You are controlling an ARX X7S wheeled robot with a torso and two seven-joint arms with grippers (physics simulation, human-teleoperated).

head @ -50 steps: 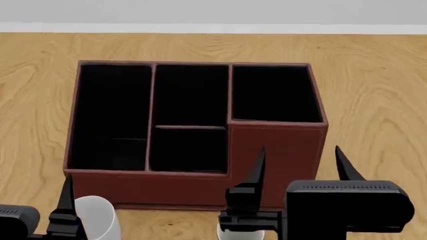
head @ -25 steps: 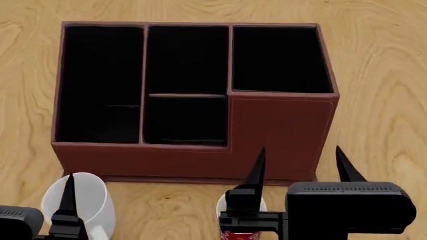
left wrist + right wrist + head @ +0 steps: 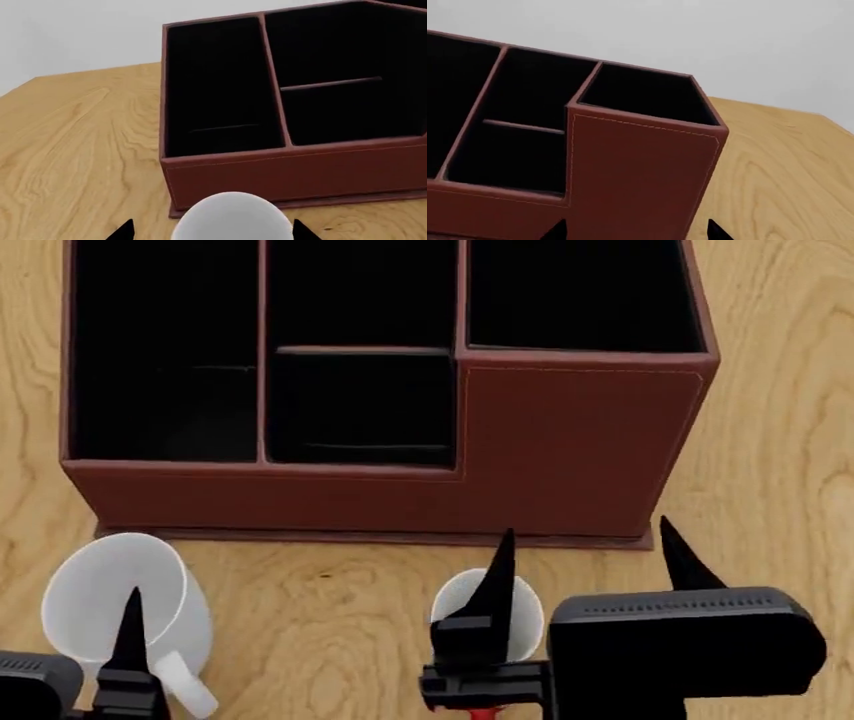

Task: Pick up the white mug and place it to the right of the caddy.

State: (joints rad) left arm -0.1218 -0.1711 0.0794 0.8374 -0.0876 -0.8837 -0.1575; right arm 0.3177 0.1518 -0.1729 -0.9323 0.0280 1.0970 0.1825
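Note:
The white mug stands on the wooden table in front of the caddy's left end, with its handle turned toward me. The caddy is a reddish-brown box with black compartments and a taller right corner. In the left wrist view the white mug sits between the tips of my open left gripper, with a gap on the left side only. One of the left gripper's fingers shows over the mug. My right gripper is open and empty in front of the caddy's tall corner.
A slimmer red mug stands in front of the caddy, partly hidden behind my right gripper's inner finger. Bare wooden table lies to the right of the caddy, and it also shows in the right wrist view.
The head view has tilted down. The caddy has slid up in the picture and both mugs show more fully. The grippers keep their places in the view.

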